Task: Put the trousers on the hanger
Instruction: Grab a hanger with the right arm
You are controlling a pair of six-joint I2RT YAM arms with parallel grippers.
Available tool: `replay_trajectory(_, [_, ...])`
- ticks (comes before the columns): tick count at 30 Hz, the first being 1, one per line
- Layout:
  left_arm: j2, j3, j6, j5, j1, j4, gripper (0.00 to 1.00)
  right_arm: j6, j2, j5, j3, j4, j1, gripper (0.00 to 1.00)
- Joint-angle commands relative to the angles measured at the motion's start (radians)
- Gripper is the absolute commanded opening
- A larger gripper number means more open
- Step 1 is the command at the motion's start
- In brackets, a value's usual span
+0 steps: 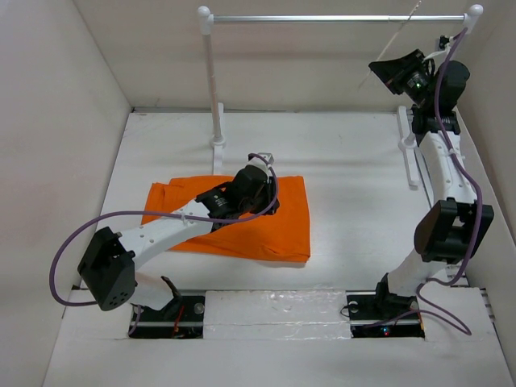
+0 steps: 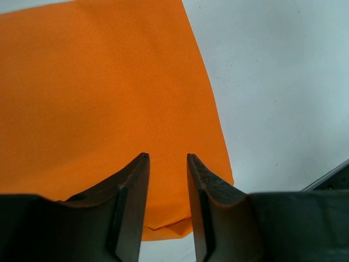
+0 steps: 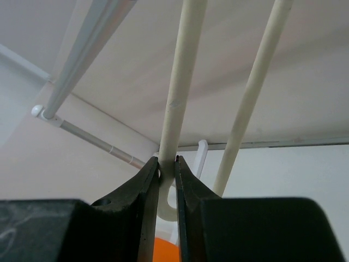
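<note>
1. On the table, a bit left of the middle, lie the trousers. They are folded flat into 1 orange block.
2. The cloth looks soft and light. I think it will bend and sag when it is picked up, and a fold may slip open. It will not break.
3. A good place to grab looks like the right edge, near the corner that shows in the left wrist view, where the cloth meets the bare table. Pinching all the layers there should keep them together.
4. The left gripper is right above that part of the trousers. Its 2 fingers are a little apart, with a thin gap, and hold nothing. The tips do not touch the cloth.
5. The left arm reaches forward from its base, low over the trousers, with the wrist tipped down.
6. The hanger is far from the trousers, high up on the right, close to the silver bar of the rack.
7. The right gripper is pinched tight on 1 thin rod of the hanger. The right arm stands tall, stretched up.
</note>
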State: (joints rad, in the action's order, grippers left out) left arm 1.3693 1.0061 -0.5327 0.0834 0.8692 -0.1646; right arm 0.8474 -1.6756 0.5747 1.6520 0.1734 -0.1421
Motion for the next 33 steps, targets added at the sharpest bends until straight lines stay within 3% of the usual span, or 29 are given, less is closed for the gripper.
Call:
replay_trajectory(1, [-0.052, 0.009, -0.013, 0.018, 0.002, 0.010, 0.31, 0.002, 0.063, 0.028, 0.008, 0.118, 0.009, 0.19])
replay_trajectory(8, [-0.064, 0.118, 0.031, -0.011, 0.002, -0.003, 0.44, -0.025, 0.149, 0.088, -0.116, 0.110, 0.009, 0.18])
replay_trajectory(19, [0.016, 0.328, 0.065, -0.073, 0.002, -0.041, 0.48, -0.149, 0.243, 0.131, -0.257, 0.002, -0.011, 0.15])
replay_trajectory(27, [0.137, 0.599, 0.054, -0.178, 0.002, -0.043, 0.53, -0.272, 0.327, 0.160, -0.484, -0.100, -0.011, 0.15])
replay_trajectory(33, [0.252, 0.722, 0.051, -0.192, 0.002, -0.026, 0.54, -0.398, 0.382, 0.159, -0.612, -0.228, -0.011, 0.15])
